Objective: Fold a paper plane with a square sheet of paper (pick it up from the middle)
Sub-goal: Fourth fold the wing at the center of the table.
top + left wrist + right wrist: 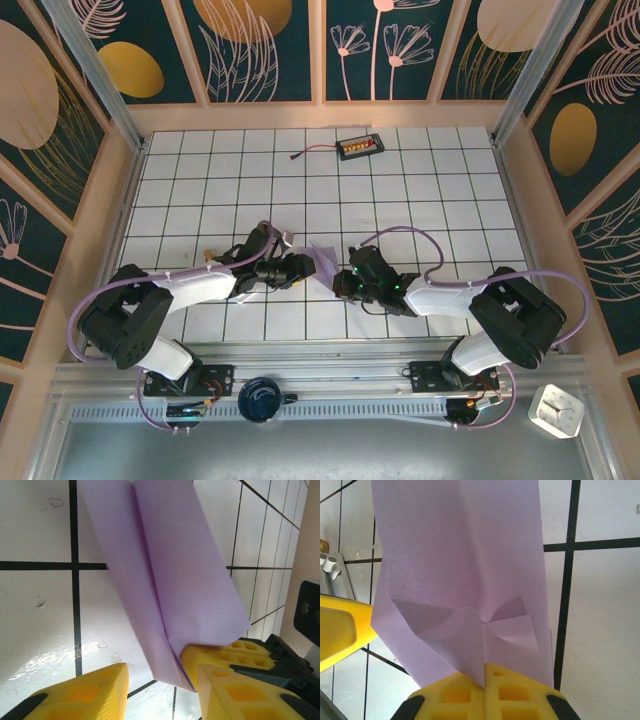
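Observation:
The lavender sheet of paper (323, 262) is folded into a long shape with a lengthwise crease, like a plane's body, and hangs just above the tiles between both arms. In the right wrist view my right gripper (485, 669) is shut, pinching layers at the paper's (460, 555) crumpled near end. My left gripper (162, 675) stands open around the paper's (190, 580) lower corner. That corner lies near its right-hand finger (235, 695), apart from its left one. The right gripper's fingers (225, 655) show just behind. From above, left gripper (303, 268) and right gripper (343, 280) face each other.
A black strip with orange parts (359, 147) and its cable lie at the far side of the tiled table (430, 200). A small white block (555, 410) sits off the table at the near right. Patterned walls enclose the table.

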Tool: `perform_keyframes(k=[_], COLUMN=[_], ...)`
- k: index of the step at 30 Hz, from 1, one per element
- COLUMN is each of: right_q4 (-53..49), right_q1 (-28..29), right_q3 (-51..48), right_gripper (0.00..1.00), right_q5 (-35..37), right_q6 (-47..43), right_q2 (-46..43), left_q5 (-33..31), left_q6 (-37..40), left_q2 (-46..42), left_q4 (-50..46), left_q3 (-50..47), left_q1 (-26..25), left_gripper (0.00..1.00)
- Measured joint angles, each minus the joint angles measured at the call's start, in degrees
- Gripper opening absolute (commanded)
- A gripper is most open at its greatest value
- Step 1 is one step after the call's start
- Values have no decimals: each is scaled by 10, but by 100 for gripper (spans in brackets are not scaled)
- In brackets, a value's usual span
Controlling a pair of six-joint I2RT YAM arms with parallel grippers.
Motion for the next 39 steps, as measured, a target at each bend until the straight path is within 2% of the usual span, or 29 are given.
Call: perform_keyframes(k=[10, 18, 23, 33, 39], right_q4=[5, 9, 33, 75, 94], right_q1=[0, -6, -18, -42, -54], right_q3=[-7, -9, -19, -37, -49], right_gripper=[3, 4, 4, 4, 4], right_q5=[-3, -23, -47, -88, -105], right_q6=[15, 16, 28, 43, 47], right_q2=[0, 0, 1, 15, 21], left_q5=[0, 0, 2, 10, 19], left_q6=[32, 64, 89, 121, 124], left_q2=[67, 104, 135, 144, 143], left_q4=[3, 3, 2, -22, -21], left_q3=[15, 37, 57, 76, 80], left_q1=[2, 16, 19, 22, 22], left_gripper=[16, 10, 10, 13, 29])
